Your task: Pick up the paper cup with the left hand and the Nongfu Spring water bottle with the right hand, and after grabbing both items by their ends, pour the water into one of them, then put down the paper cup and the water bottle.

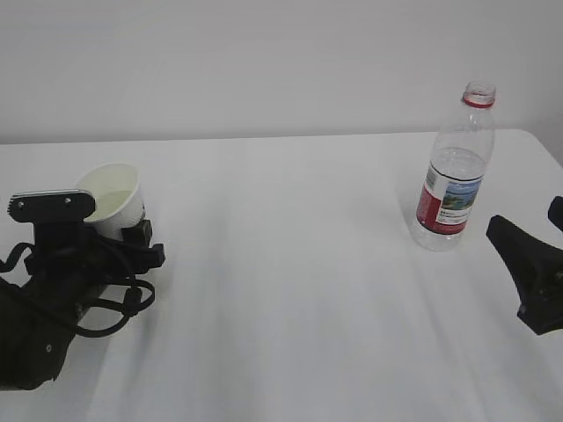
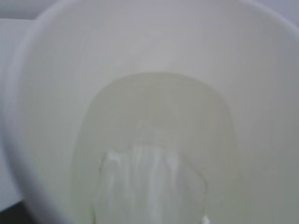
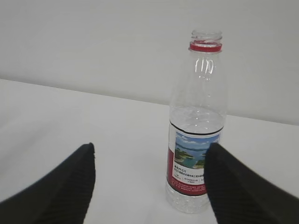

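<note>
Left hand (image 1: 132, 242): seen at 8 o'clock in the exterior view, nearest the camera, a bulky black arm with looped cables and a grey plate on top. Its fingers stand well apart around the base of the paper cup, which is gripped there.
Paper cup (image 1: 113, 200): held at the left hand's tip, tilted with its mouth toward 10 o'clock. No clear gap over the table can be made out.
Cup interior (image 2: 154, 140): shown best by the left wrist view, which it fills; water is pooled in the lower part. Only a dark bit of a finger is visible there, at the lower left corner.
Right hand (image 1: 547, 264): at 4 o'clock in the exterior view, partly cut by the frame edge. Its jaws are spread wide and nothing is held.
Right fingers (image 3: 56, 191): two ribbed black pads are seen at the bottom of the right wrist view, the second one overlapping the bottle's lower right side in the picture; contact cannot be judged.
Nongfu Spring water bottle (image 1: 453, 171): upright on the table at 2 o'clock, beyond the right hand at its 11 o'clock and apart from it. It is uncapped, with a red neck ring.
Water level (image 3: 198, 114): near the label top, plainer in the right wrist view.
Table (image 1: 290, 290): white, bare between cup and bottle, which stand well apart.
Wall (image 1: 264, 61): plain and pale, farthest back.
</note>
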`<state>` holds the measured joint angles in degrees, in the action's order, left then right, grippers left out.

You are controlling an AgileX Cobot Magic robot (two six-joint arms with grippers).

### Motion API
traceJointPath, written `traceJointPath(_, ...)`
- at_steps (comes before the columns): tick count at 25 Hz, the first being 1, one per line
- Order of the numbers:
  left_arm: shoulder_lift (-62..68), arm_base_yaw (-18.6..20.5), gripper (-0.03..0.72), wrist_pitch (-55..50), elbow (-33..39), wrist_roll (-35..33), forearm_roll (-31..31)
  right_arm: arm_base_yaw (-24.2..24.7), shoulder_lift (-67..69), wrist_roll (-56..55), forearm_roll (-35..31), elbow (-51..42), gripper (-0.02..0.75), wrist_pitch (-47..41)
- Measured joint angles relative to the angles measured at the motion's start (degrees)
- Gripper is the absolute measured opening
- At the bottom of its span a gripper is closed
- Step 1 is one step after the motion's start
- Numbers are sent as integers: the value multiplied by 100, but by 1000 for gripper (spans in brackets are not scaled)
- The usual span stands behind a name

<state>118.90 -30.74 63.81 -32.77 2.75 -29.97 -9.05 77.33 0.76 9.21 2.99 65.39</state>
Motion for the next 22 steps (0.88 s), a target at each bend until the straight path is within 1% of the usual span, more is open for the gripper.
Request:
traceJointPath(6,3,4,481,0,-22,0,0,0,0,0,0,0,552,0)
traceJointPath(12,33,142,480,0,-22,0,37,0,0,0,0,0,552,0)
traceJointPath(22,99,143,480,0,-26,0,49,0,0,0,0,0,552,0)
